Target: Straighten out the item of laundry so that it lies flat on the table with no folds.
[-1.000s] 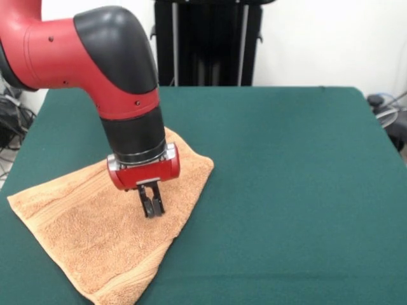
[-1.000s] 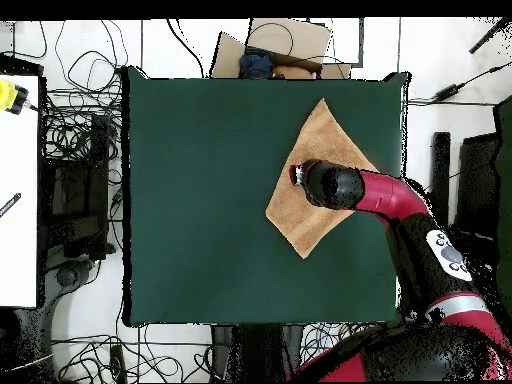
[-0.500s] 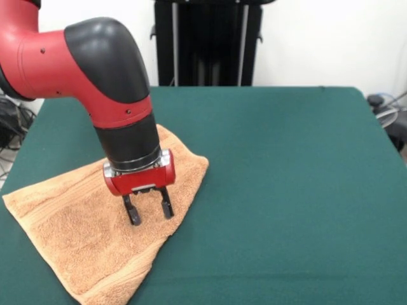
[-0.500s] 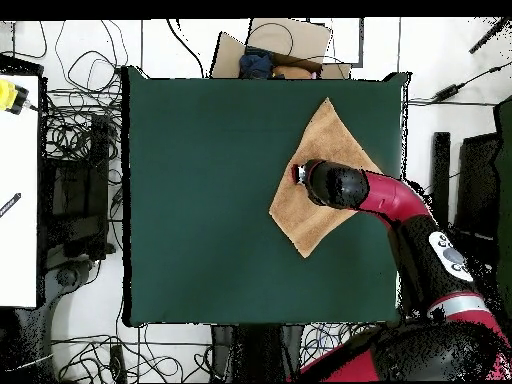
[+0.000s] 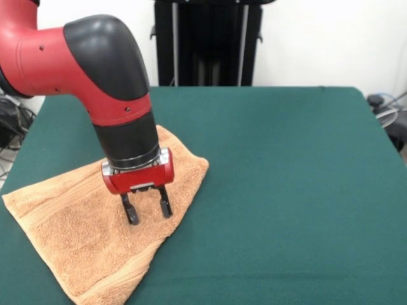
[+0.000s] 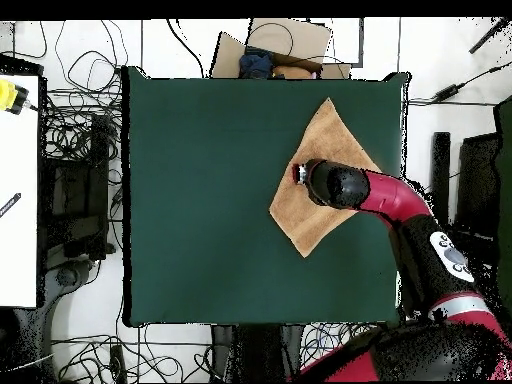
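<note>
Tan towel: corner cut off; arm hides middle overhead.

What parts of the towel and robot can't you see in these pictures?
- Front view: the towel has its near corner cut off by the bottom edge, and the arm covers part of its far side.
- Overhead view: the arm's black elbow hides the hand and the towel's middle.
- The towel's white tag is not visible.

Towel rough looped terry; table matt felt; arm glossy plastic
</note>
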### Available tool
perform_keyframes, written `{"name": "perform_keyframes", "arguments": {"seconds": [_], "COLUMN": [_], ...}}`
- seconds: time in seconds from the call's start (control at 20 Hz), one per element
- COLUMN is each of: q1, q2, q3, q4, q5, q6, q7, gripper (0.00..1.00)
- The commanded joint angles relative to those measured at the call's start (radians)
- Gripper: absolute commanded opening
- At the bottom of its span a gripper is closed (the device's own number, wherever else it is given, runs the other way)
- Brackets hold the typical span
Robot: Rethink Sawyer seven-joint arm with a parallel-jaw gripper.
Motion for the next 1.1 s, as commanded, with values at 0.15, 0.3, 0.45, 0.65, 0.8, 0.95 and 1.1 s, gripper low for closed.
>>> {"name": "perform_keyframes", "arguments": {"seconds": [0.15, 0.3, 0.45, 0.65, 0.8, 0.95, 1.1], "q1": [0.039, 0.044, 0.065, 0.096, 0.104, 0.127, 0.136], "q2": [-0.215, -0.252, -0.289, -0.185, -0.109, -0.088, -0.065], "q3": [-0.039, -0.037, -0.078, -0.143, -0.154, -0.179, -0.188], "q4": [0.002, -0.016, 0.008, -0.004, -0.034, -0.051, -0.072], "q5": [-0.082, -0.104, -0.163, -0.224, -0.234, -0.245, -0.241], "q6": [0.041, 0.083, 0.043, -0.078, -0.127, -0.160, -0.168], "q7": [-0.035, -0.074, -0.052, 0.057, 0.097, 0.121, 0.114], "gripper": [1.00, 1.00, 1.00, 1.00, 1.00, 1.00, 1.00]}}
